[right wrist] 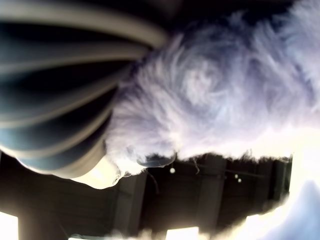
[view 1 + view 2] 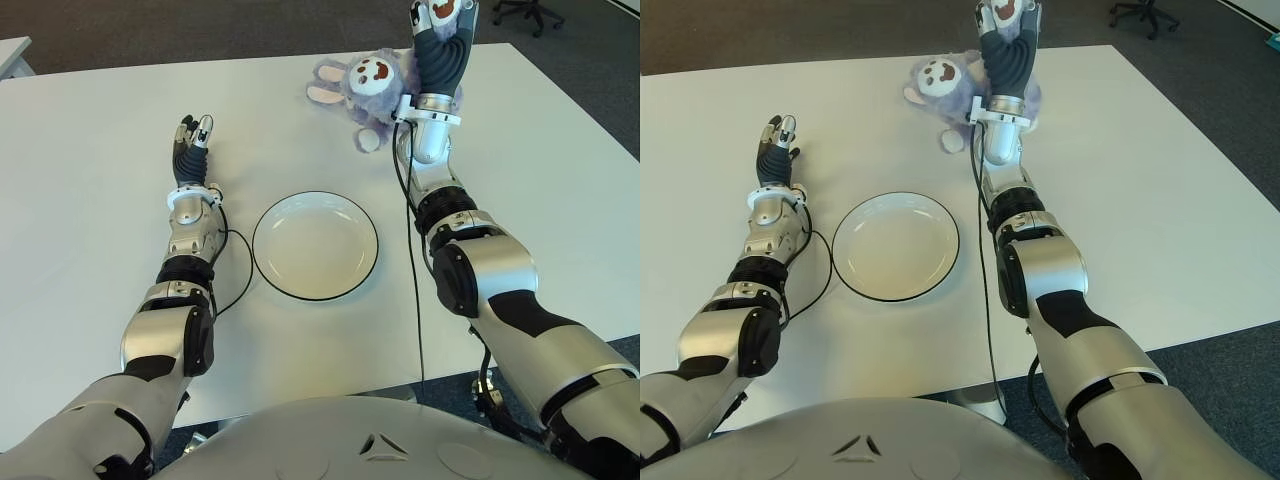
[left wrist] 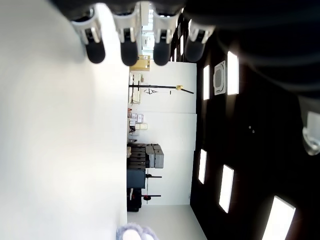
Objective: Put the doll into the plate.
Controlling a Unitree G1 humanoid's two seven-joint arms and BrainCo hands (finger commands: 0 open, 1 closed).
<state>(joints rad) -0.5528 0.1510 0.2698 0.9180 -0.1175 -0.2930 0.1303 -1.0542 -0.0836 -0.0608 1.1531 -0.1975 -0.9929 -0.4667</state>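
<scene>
In the left eye view, a purple plush rabbit doll (image 2: 368, 85) shows at the far side of the white worktop (image 2: 90, 190), its white face with brown patches turned toward the camera, long pale ears spread toward the robot's left and a white-soled foot pointing toward the plate. The right robot hand (image 2: 443, 25) reaches far forward and sits against the doll's right flank, touching its fur; whether its fingers actually clasp the doll cannot be told from here. The white plate (image 2: 315, 245) with a thin dark rim lies empty near the robot, between the two forearms and well apart from the doll. The left robot hand (image 2: 193, 135) shows left of the plate, fingers straight and together, holding nothing. The right eye view gives the same layout, with an office chair base (image 2: 1145, 12) on the dark floor beyond the worktop. The left wrist view shows four extended dark fingertips (image 3: 129, 50) above the bare worktop, gripping nothing. The right wrist view is filled with the doll's fluffy purple fur pressed against the dark curved fingers (image 1: 60, 90) of the right robot hand.
</scene>
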